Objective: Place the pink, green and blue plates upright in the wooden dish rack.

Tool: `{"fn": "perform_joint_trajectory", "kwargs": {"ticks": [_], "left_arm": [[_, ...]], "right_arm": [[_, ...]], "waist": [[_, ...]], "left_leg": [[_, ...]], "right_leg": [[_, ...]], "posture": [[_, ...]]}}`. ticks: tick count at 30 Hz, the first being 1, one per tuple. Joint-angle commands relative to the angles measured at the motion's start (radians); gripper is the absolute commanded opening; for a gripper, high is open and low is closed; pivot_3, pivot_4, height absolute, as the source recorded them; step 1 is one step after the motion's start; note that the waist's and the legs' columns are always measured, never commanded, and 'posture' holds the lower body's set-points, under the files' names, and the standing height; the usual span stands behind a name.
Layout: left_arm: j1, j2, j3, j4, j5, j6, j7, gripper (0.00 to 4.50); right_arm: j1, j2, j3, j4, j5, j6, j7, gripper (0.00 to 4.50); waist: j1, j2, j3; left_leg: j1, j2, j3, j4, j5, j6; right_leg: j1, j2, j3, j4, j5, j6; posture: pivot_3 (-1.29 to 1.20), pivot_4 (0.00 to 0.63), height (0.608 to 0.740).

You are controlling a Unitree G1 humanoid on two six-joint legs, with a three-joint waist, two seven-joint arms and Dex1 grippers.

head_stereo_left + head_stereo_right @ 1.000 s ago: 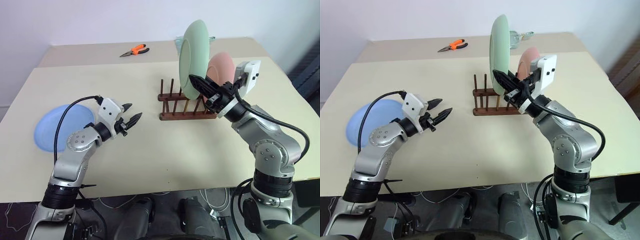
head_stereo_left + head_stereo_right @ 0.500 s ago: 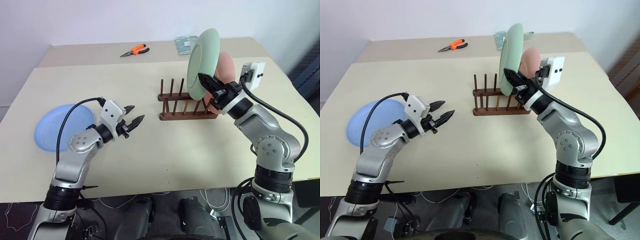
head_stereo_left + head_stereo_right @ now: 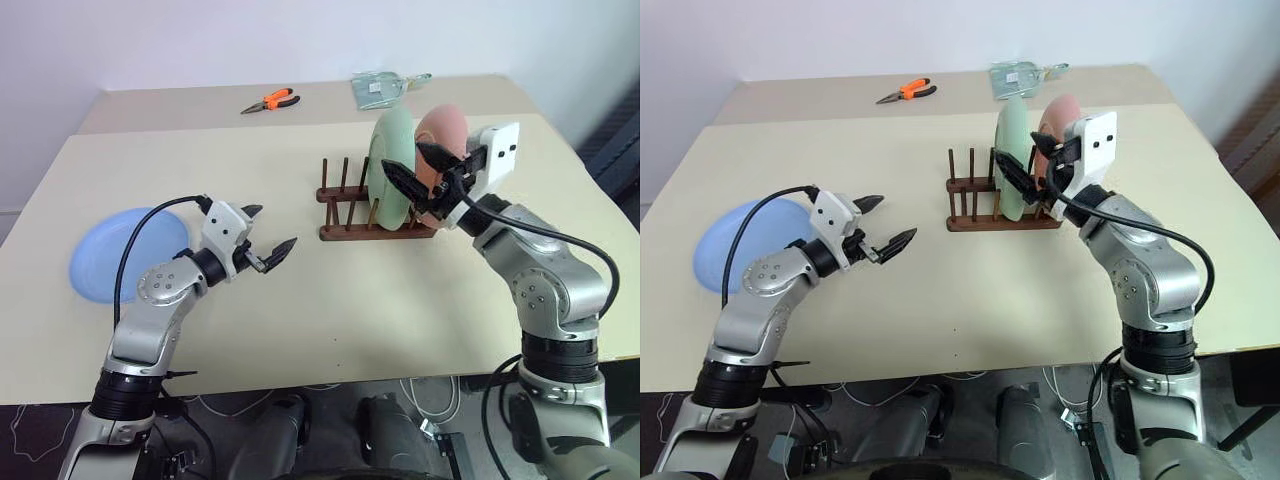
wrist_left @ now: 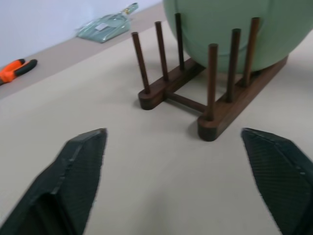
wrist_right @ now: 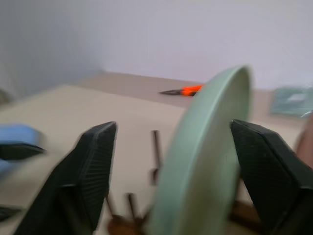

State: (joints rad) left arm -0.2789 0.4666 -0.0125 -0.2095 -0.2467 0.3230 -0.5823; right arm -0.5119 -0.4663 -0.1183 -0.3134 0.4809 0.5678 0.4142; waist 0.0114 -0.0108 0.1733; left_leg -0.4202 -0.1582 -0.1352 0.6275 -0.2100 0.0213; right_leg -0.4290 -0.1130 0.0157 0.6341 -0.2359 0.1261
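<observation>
At the wooden dish rack (image 3: 372, 212), here is what I read off my screens.

Right gripper (image 3: 412, 166): my fingers are spread wide on either side of the green plate (image 3: 389, 168), clear of its faces.
Left gripper (image 3: 266, 236): fingers spread with nothing between them, hovering over the table (image 3: 330, 310) well short of the rack, on its left.
Green plate: upright between the rack's dowels.
Pink plate (image 3: 444, 135): upright just behind the green one, at the rack's right end.
Blue plate (image 3: 118, 254): flat on the table, far to the rack's left, beyond my left gripper.
Left wrist view: shows the rack's base rails and the green plate's lower edge seated between the dowels, a detail my arm partly blocks in the head views.
Right wrist view: the green plate's rim runs between my two fingers.
Around: orange pliers (image 3: 268, 100) and a clear plastic bag (image 3: 381, 87) lie beyond the rack, near the table's far edge.
In the way: my right gripper covers part of the pink plate.
</observation>
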Motion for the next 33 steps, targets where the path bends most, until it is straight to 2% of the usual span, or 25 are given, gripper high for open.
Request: {"fn": "perform_joint_trajectory", "kwargs": {"ticks": [1, 3, 6, 7, 11, 14, 17, 27, 30, 33], "left_arm": [[-0.020, -0.011, 0.074, 0.005, -0.004, 0.007, 0.064, 4.44], [-0.031, -0.023, 0.121, 0.021, -0.009, 0.025, 0.121, 4.44], [-0.057, -0.030, 0.215, 0.082, 0.040, 0.050, 0.279, 4.50], [-0.068, -0.029, 0.249, 0.106, 0.060, 0.060, 0.339, 4.50], [-0.121, -0.037, 0.438, 0.206, 0.101, 0.188, 0.626, 4.50], [-0.133, -0.032, 0.569, 0.243, 0.089, 0.275, 0.750, 4.50], [-0.101, -0.018, 0.607, 0.207, 0.084, 0.344, 0.764, 4.50], [0.001, -0.088, 0.694, 0.051, -0.070, 0.647, 0.713, 4.50], [-0.025, -0.125, 0.759, 0.049, -0.110, 0.701, 0.746, 3.70], [-0.048, -0.143, 0.800, 0.052, -0.128, 0.721, 0.770, 2.25]], "right_arm": [[-0.040, -0.084, 0.037, -0.026, -0.130, -0.121, 0.038, 3.55], [-0.051, -0.132, 0.060, -0.026, -0.193, -0.179, 0.065, 3.55], [-0.082, -0.154, 0.071, -0.055, -0.189, -0.230, 0.121, 4.34], [-0.092, -0.157, 0.091, -0.072, -0.196, -0.244, 0.142, 4.43], [-0.082, -0.177, 0.243, -0.100, -0.331, -0.318, 0.209, 4.43], [-0.059, -0.142, 0.307, -0.081, -0.379, -0.355, 0.212, 4.43], [-0.051, -0.102, 0.346, -0.049, -0.399, -0.384, 0.223, 4.43], [-0.050, -0.061, 0.369, -0.002, -0.428, -0.434, 0.267, 4.43], [-0.046, -0.054, 0.369, -0.002, -0.436, -0.440, 0.271, 4.50], [-0.038, -0.054, 0.368, -0.002, -0.451, -0.450, 0.271, 4.50]], "waist": [[0.000, 0.000, 0.000], [0.000, 0.000, 0.000], [-0.002, 0.000, 0.000], [-0.002, 0.000, 0.000], [-0.003, -0.001, 0.000], [0.000, -0.002, 0.000], [0.002, -0.002, 0.000], [-0.001, -0.004, -0.001], [-0.001, -0.004, -0.001], [0.001, -0.004, -0.001]], "left_leg": [[0.000, 0.000, 0.000, 0.000, 0.000, 0.000], [0.000, 0.000, 0.000, 0.000, 0.000, 0.000], [0.000, 0.000, 0.000, 0.000, 0.000, 0.000], [0.000, 0.000, 0.000, 0.000, 0.000, 0.000], [0.000, 0.000, 0.000, 0.000, 0.000, 0.000], [0.000, 0.000, 0.000, 0.001, 0.000, 0.000], [0.000, 0.000, 0.000, 0.001, 0.000, 0.000], [0.001, 0.000, -0.001, 0.002, 0.000, -0.001], [0.001, 0.000, -0.001, 0.002, 0.000, -0.001], [0.001, 0.000, -0.001, 0.002, 0.000, -0.001]], "right_leg": [[0.000, 0.000, 0.000, 0.000, 0.000, 0.000], [0.000, 0.000, 0.000, 0.000, 0.000, 0.000], [0.000, 0.000, 0.000, 0.000, 0.000, 0.000], [0.000, 0.000, 0.000, 0.000, 0.000, 0.000], [0.000, 0.000, 0.000, 0.000, 0.000, 0.001], [0.000, 0.001, -0.001, 0.000, 0.000, 0.001], [0.000, 0.001, -0.001, 0.000, 0.000, 0.001], [0.000, 0.002, -0.002, 0.000, 0.000, 0.001], [0.000, 0.002, -0.002, 0.001, 0.000, 0.001], [0.000, 0.002, -0.002, 0.000, 0.000, 0.001]], "posture": [[0.00, 0.150, 0.719], [0.00, 0.150, 0.719], [0.00, 0.150, 0.719], [0.00, 0.150, 0.719], [0.00, 0.150, 0.719], [0.00, 0.150, 0.719], [0.00, 0.150, 0.719], [0.00, 0.150, 0.719], [0.00, 0.150, 0.719], [0.00, 0.150, 0.719]]}}
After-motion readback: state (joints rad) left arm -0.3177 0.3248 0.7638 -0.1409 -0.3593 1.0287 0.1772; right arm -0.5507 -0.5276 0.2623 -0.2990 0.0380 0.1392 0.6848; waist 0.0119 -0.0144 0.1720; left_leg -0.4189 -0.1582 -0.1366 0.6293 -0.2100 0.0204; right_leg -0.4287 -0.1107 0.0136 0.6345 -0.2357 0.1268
